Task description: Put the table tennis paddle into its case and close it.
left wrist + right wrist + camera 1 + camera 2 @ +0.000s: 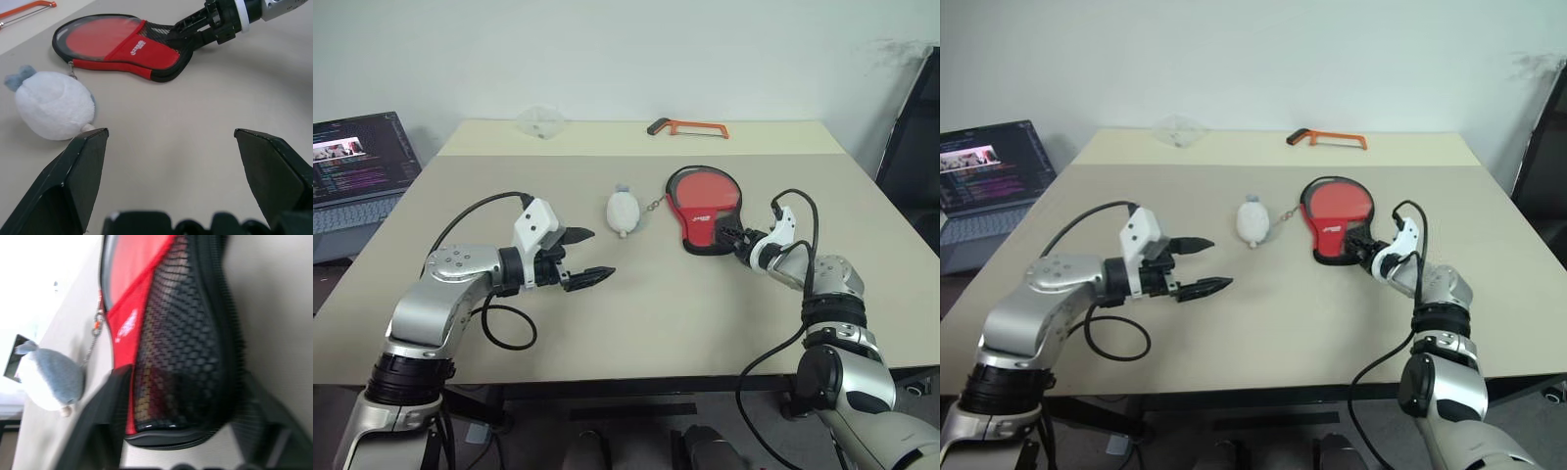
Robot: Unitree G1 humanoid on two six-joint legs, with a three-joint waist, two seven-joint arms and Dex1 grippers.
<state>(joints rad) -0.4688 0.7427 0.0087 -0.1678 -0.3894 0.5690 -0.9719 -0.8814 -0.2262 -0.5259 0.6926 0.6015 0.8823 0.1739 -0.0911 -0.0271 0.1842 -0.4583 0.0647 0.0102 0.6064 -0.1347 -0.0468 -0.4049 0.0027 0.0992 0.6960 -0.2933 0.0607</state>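
The case (pixel 128 49) carries a white logo on its red band, toward the handle end at about 5 o'clock from the round face; its letters are too small to read. The laptop (pixel 357 166) screen's lines are illegible.

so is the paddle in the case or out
In: the paddle's red face sits inside the case, whose round end lies closed.

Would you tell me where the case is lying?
The case lies on the table's right half, right of the white plush pendant, its narrow end between the right gripper's fingers.
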